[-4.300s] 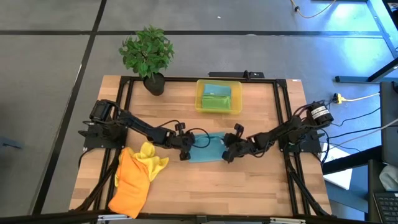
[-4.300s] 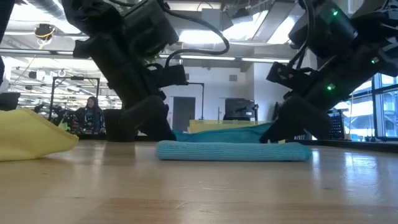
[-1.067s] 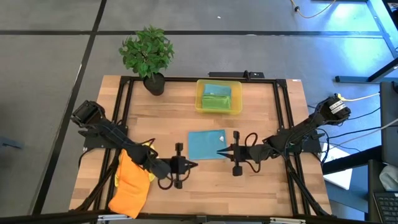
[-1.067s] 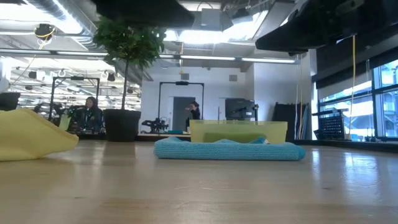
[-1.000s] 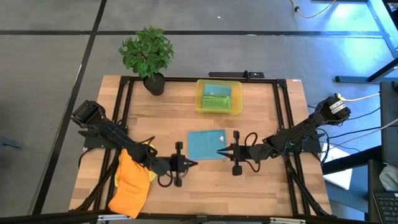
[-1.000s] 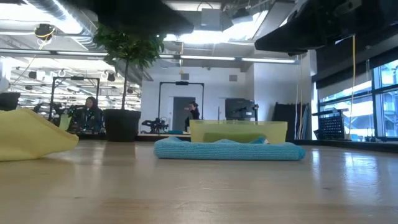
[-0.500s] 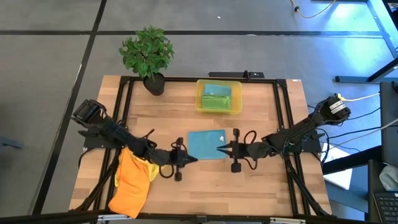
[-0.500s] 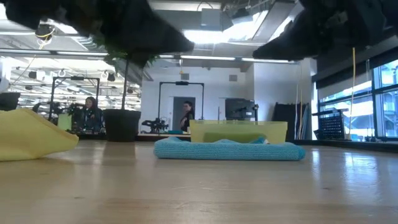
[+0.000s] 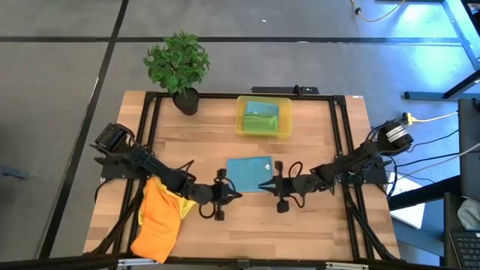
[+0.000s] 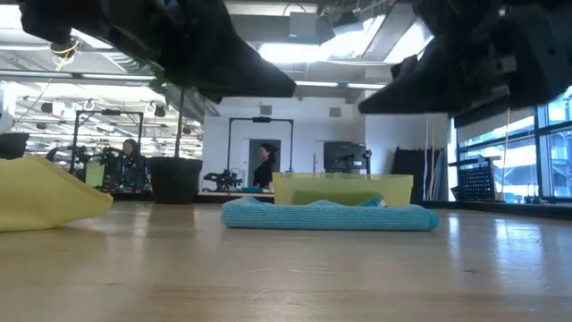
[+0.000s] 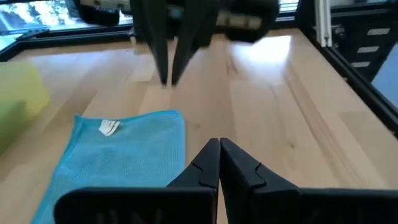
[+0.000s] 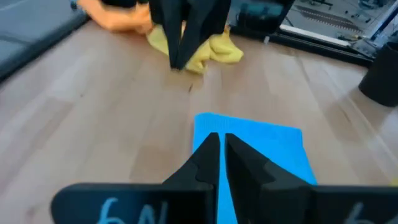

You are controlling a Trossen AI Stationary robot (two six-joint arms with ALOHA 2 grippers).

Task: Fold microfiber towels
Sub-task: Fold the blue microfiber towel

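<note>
A teal-blue microfiber towel [image 9: 248, 174] lies folded flat on the table's middle; it also shows in the low view [image 10: 329, 216]. My left gripper [image 9: 238, 195] hovers shut just off its near left corner [image 11: 177, 115]. My right gripper [image 9: 260, 184] hovers shut over the towel's near right corner [image 12: 205, 121]. The two point at each other, both clear of the cloth. An orange towel [image 9: 157, 221] and a yellow one [image 12: 211, 53] lie crumpled at the near left. Green and teal towels lie in the yellow bin [image 9: 264, 116].
A potted plant [image 9: 178, 64] stands at the far left corner. The yellow bin sits at the far middle. A black frame [image 9: 341, 135] rims the table. Bare wood [image 9: 300, 225] lies near the front edge. A person [image 10: 264, 167] stands in the room behind.
Both grippers have risen from the table and now show higher in the low view. My left gripper has also drawn a little closer to the blue towel's near left corner. The towel now lies flat.
</note>
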